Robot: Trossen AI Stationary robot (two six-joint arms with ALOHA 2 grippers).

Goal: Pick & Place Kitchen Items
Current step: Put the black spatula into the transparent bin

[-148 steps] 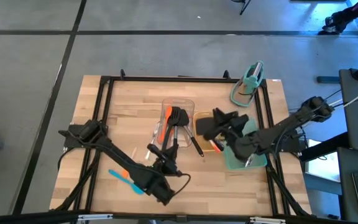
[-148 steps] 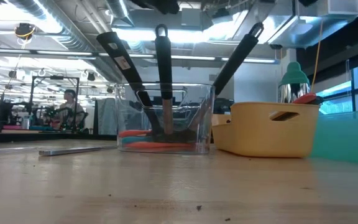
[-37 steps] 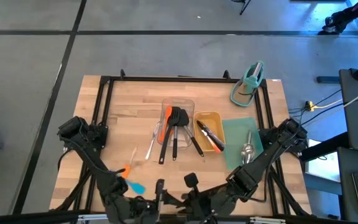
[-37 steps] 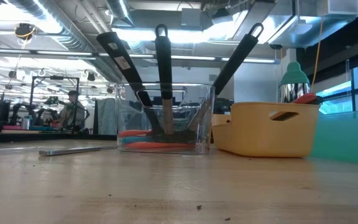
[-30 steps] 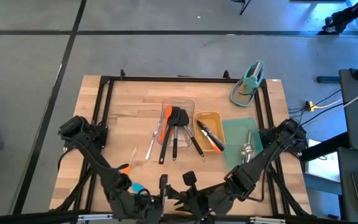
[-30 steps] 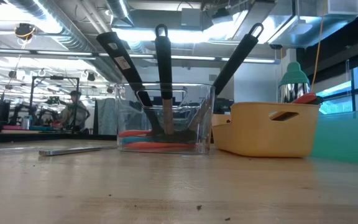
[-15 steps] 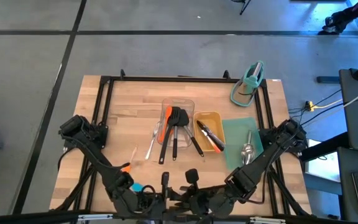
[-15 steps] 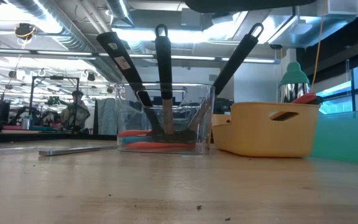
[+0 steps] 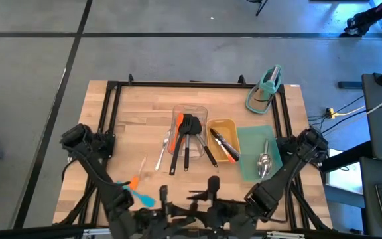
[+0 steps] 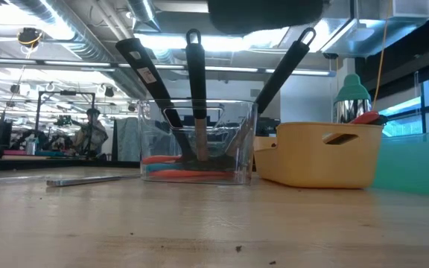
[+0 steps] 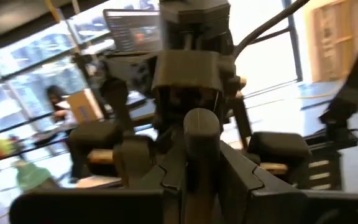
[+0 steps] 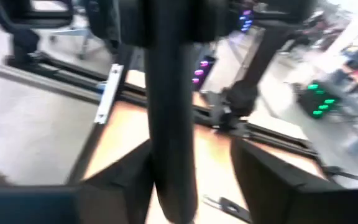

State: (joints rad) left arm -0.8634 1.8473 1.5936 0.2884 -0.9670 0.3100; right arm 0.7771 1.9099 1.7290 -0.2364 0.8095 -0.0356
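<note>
- Both dark arms' ends bunch at the table's near edge, partly cut off in the high view.
- Both wrist views are motion-blurred.

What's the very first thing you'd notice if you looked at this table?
Probably the clear tray in the middle of the wooden table, with three long black utensils sticking up out of it like a bouquet. Right beside it sits a bright yellow tray, and a blue utensil and an orange one lie together near the table's front edge, close to the two dark robot arms.
</note>
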